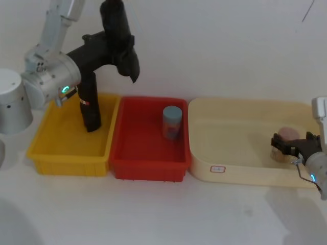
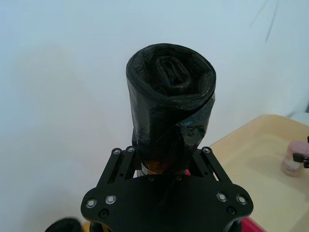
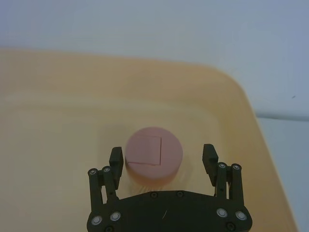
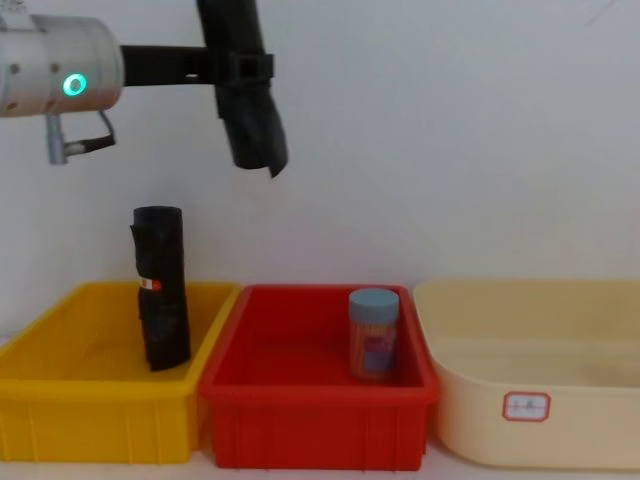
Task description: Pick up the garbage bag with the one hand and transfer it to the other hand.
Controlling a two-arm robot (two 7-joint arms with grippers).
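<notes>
Left gripper (image 4: 240, 67) is clamped around the garbage bag (image 4: 252, 125) at mid-length; the roll is held nearly upright, high above the yellow bin (image 4: 60, 420) and the red bin (image 4: 310, 425).

The garbage bag (image 4: 255, 130) hung high in the left gripper (image 4: 240, 68), with open air around it above the bins; below, a second black roll (image 4: 160, 290) stood in the yellow bin (image 4: 60, 420); a blue-lidded jar (image 4: 373, 333) occupied the red bin (image 4: 300, 435); the right gripper (image 3: 162, 153), fingers apart, straddled a pink-lidded jar (image 3: 154, 142) in the beige tray (image 3: 58, 96).
</notes>
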